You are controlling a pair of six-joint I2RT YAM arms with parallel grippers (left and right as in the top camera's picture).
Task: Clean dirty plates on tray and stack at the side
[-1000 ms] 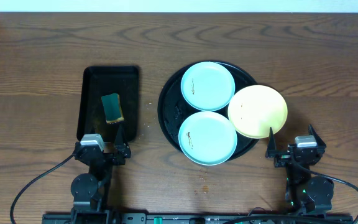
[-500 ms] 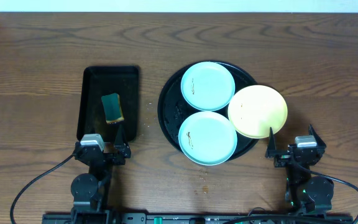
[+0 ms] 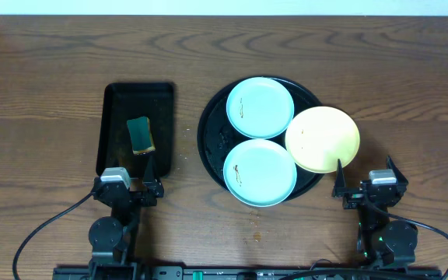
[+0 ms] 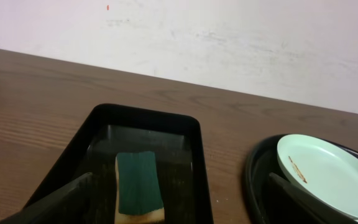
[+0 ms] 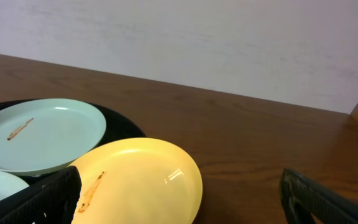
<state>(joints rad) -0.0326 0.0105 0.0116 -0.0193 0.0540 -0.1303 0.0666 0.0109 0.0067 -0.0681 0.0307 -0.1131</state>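
- No movement since a second ago: left gripper, right gripper wide open, empty.
- On round black tray: near blue plate, yellow plate overhanging right rim, far blue plate, all brown-smeared.
- In rectangular tray: green sponge.

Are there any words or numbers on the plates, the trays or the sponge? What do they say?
No words, numbers or labels can be read anywhere.
Two pale blue-white round plastic plates and the pale yellow round plastic plate: only brown smears, not letters.
Large round glossy black tray, smaller rectangular black tray, green sponge: blank.
Pale wall: a tiny red speck, too small to read.
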